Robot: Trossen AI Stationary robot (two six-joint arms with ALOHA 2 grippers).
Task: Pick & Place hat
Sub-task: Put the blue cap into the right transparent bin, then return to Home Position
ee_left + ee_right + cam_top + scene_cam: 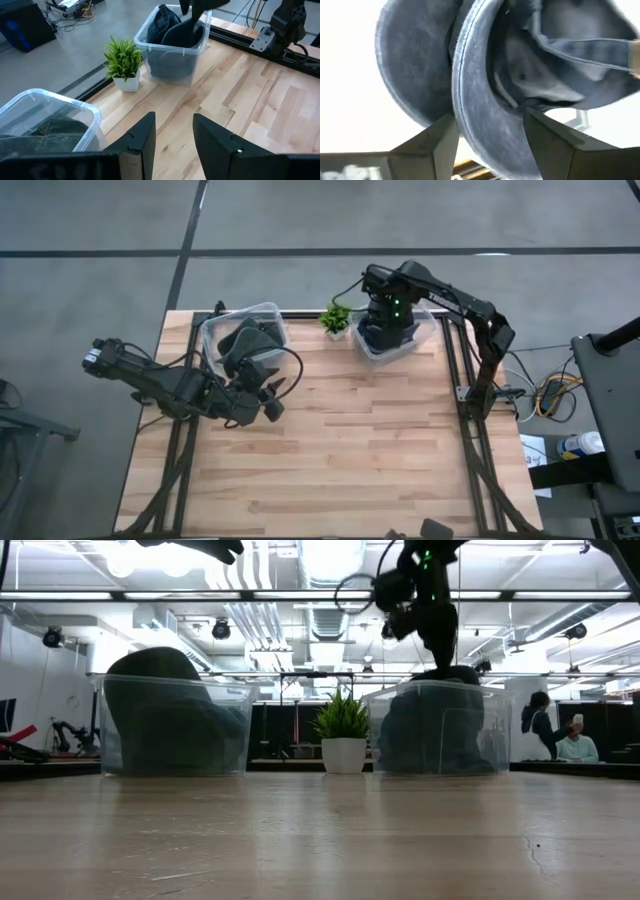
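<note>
Two dark denim hats [415, 60] fill the right clear bin [420, 338] at the table's far edge, one brim [485, 105] curving over the other. My right gripper [490, 135] hangs open straight above them, pointing down, a finger on either side of that brim. Another dark hat [250, 345] lies in the left clear bin [215, 330], bulging above its rim [150, 665]. Just on the near side of that bin, my left gripper [174, 135] hovers open over bare wood with nothing between its fingers. My right gripper stands from above over the upper hat's brim [470, 115], which passes between its spread fingers. I cannot tell whether either finger touches the brim. The hat rests in the bin on the other hat.
A small potted plant [336, 320] stands between the two bins at the far edge. The wooden tabletop [330, 450] stretches toward the near edge. Black frame rails [470, 390] run along the table's sides. People sit far behind the table [560, 735].
</note>
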